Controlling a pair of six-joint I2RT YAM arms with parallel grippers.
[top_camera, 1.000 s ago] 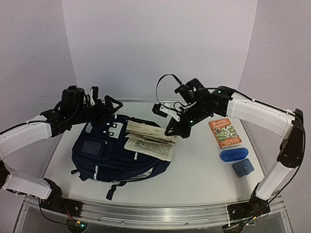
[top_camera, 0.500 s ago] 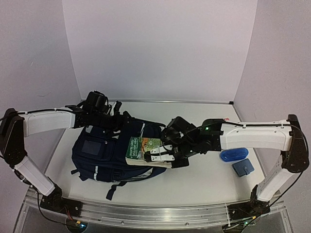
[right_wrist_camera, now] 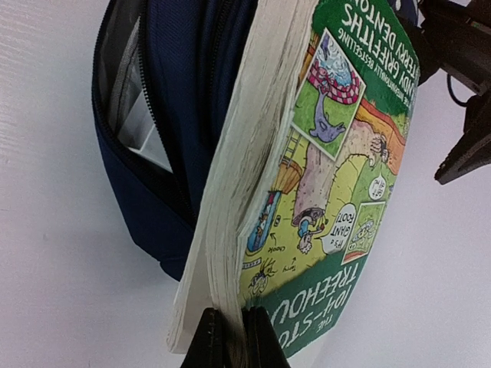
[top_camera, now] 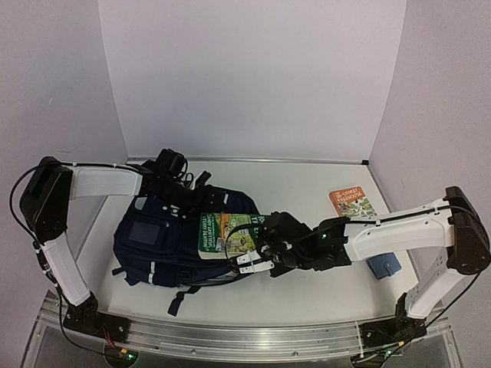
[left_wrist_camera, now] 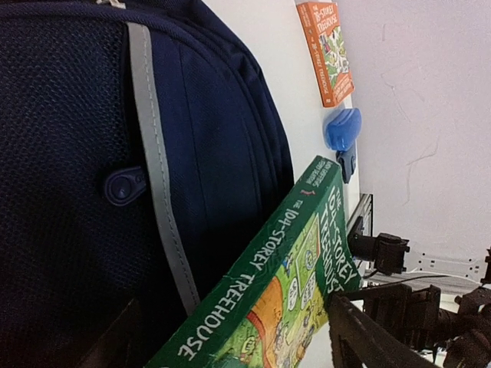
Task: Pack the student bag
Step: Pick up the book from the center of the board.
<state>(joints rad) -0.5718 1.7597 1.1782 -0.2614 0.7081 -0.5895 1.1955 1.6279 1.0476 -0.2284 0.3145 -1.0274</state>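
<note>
On the left half of the white counter (top_camera: 307,291), the student bag (top_camera: 153,238): navy, flat on its back, pale stripes down the front, straps trailing toward the near edge. Along its right side, an unzipped opening with grey lining showing in the right wrist view.

Across that right side, a green paperback (top_camera: 226,234), cover up, titled "104-Storey Treehouse". Far end against the bag's opening; cannot tell whether any of it sits inside. Near end jutting out over the counter.

At that near end, the right gripper (top_camera: 257,264), fingers (right_wrist_camera: 209,337) pinched shut on the book's page edge.

At the bag's far top edge, the left gripper (top_camera: 188,193), low over the fabric. In its own camera, dark fingers (left_wrist_camera: 360,330) set wide apart, with the bag's fabric and the book's spine between them; cannot tell whether pressing on either.

Well apart on the right of the counter, outside any container: an orange paperback (top_camera: 353,203) near the back, a small blue pouch (top_camera: 382,264) nearer, just in front of the right arm, and a glossy blue case (left_wrist_camera: 341,128) just beside it in the left wrist view.
</note>
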